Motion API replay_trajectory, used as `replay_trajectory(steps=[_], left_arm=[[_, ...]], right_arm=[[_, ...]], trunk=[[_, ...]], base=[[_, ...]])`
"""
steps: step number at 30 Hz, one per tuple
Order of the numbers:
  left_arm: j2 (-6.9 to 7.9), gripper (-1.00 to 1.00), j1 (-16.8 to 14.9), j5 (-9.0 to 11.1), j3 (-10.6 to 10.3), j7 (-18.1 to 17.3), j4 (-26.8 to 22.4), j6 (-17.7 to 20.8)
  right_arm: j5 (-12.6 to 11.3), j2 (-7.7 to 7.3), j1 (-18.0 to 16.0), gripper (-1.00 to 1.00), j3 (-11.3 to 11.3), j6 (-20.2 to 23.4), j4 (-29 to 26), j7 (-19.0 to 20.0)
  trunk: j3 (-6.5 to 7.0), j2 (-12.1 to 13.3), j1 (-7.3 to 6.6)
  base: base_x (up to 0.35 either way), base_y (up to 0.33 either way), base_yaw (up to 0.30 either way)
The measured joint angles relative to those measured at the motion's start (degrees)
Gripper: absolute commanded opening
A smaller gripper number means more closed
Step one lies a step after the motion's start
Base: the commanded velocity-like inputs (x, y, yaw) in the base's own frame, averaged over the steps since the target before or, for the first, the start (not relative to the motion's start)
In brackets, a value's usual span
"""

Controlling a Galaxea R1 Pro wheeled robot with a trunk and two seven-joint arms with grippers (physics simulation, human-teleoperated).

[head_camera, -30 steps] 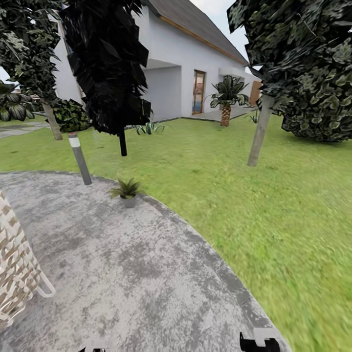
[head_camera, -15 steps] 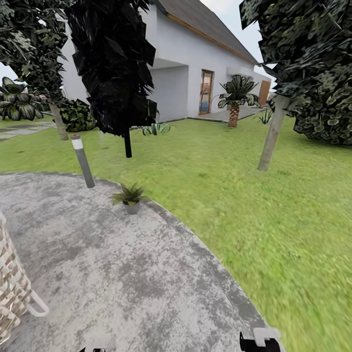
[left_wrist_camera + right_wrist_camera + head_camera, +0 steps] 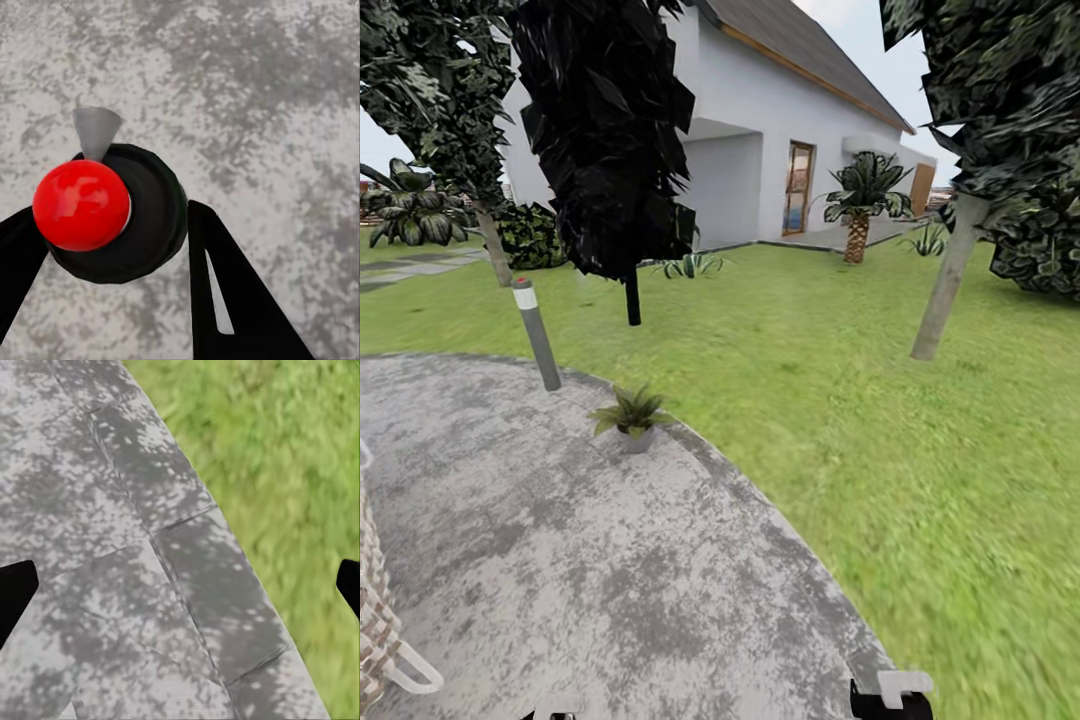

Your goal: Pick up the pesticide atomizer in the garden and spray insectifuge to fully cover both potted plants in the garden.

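Left gripper (image 3: 112, 247) clamped on the pesticide atomizer (image 3: 112, 217) above the patio; one potted plant ahead at the paving's far edge.

In the left wrist view the two black fingers (image 3: 232, 292) press either side of the dark bottle, its red top facing the camera, with mottled grey paving beneath. In the right wrist view the right gripper (image 3: 180, 585) has its fingertips spread wide apart with nothing between them, hanging over the border where the patio (image 3: 610, 560) meets the lawn (image 3: 920, 450). In the head view a potted plant (image 3: 632, 415) in a small grey pot stands on the paving's far rim, just beside the grass. A grey bollard lamp (image 3: 536, 335) stands beyond it to the left, near a dark tree (image 3: 610, 140). A white house (image 3: 780, 130) and a palm (image 3: 860, 200) lie far off, and a woven chair (image 3: 380, 610) shows at the near left.
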Motion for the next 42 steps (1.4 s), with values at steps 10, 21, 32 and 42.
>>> replay_trajectory(steps=[10, 21, 32, 42], left_arm=[[-0.01, -1.0, -0.02, 0.0, 0.0, 0.0, 0.02, 0.01], [0.0, -1.0, -0.01, 0.0, 0.0, 0.0, 0.01, -0.01], [0.0, -1.0, 0.0, 0.06, 0.0, 0.0, -0.01, -0.01], [0.0, -1.0, 0.0, 0.08, 0.0, 0.0, -0.01, 0.03]], right_arm=[[-0.01, -0.01, 0.01, 1.0, -0.01, 0.0, -0.02, 0.0], [-0.01, 0.0, 0.0, 1.0, 0.0, 0.0, 0.0, 0.0], [0.0, 0.0, 0.0, 1.0, 0.0, 0.0, 0.0, 0.01], [-0.02, 0.0, 0.0, 1.0, -0.02, 0.0, 0.0, 0.0]], trunk=[[0.0, 0.0, 0.0], [0.0, 0.0, 0.0], [0.0, 0.0, 0.0], [0.0, 0.0, 0.02]], base=[[0.34, 0.0, 0.071], [0.34, 0.0, 0.05], [0.334, 0.014, 0.269], [0.079, 0.013, 0.275]])
